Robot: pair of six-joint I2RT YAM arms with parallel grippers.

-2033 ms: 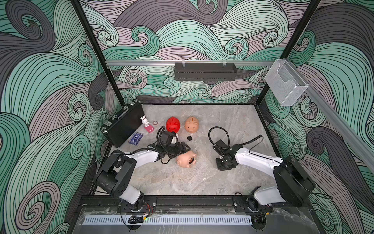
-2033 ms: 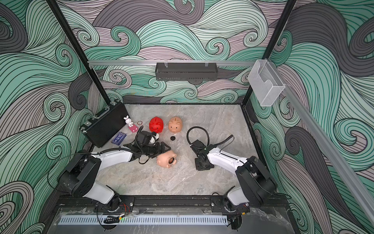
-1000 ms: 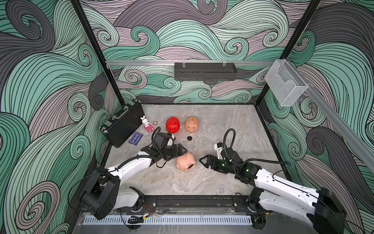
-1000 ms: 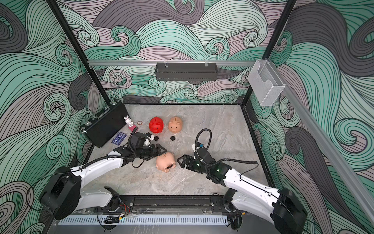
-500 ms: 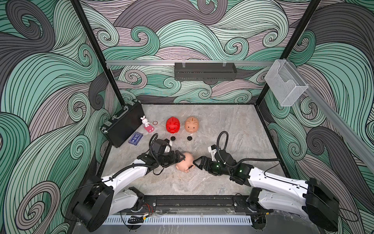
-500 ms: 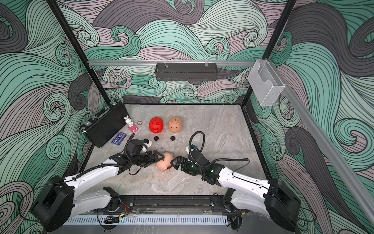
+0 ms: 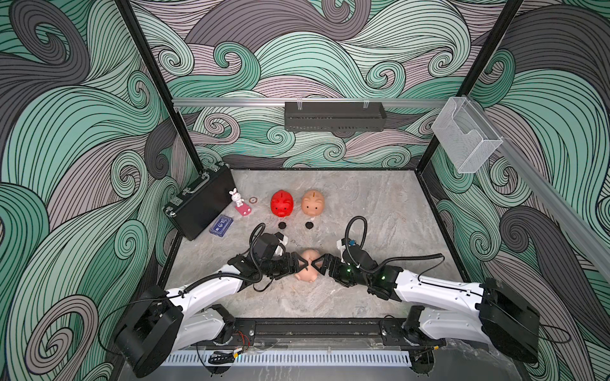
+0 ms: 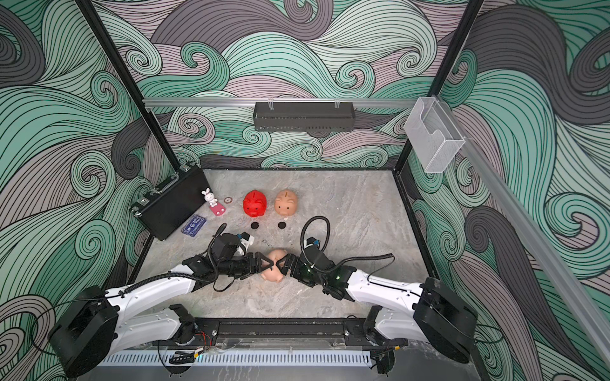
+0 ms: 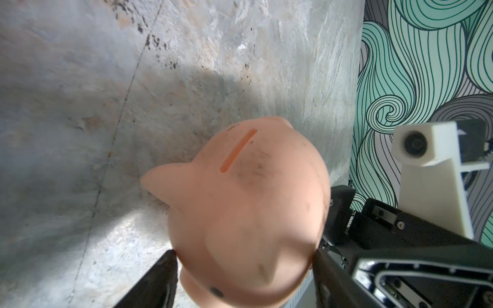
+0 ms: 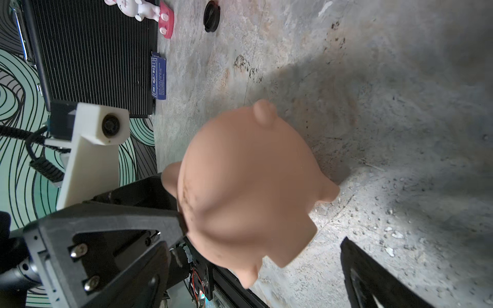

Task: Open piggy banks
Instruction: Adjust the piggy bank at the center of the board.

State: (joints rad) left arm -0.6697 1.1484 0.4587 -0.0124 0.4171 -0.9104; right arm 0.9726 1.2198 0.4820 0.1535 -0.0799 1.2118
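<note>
Peach-pink piggy bank [image 7: 306,269], near the table's [image 7: 379,204] front middle, looks light, smooth, slippery hollow plastic: left gripper [image 9: 244,277] clamps its round flanks, right gripper [image 10: 256,269] gapes wide around its far side, not yet gripping.

Held pig's belly plug [image 10: 248,192] blurred (right wrist view), indiscernible.

Your clearest passage is the bare table [image 7: 379,204] to the right and the strip near the front edge. Ahead, the red piggy bank [image 7: 282,203], the peach piggy bank [image 7: 312,202] and two black plugs [image 7: 281,225] block the middle; the black case [image 7: 201,201], rabbit figurine [image 7: 238,201] and blue card [image 7: 221,226] crowd the left. The near piggy bank [image 7: 307,269] fills the gap between left gripper [image 7: 302,264] and right gripper [image 7: 317,265].
</note>
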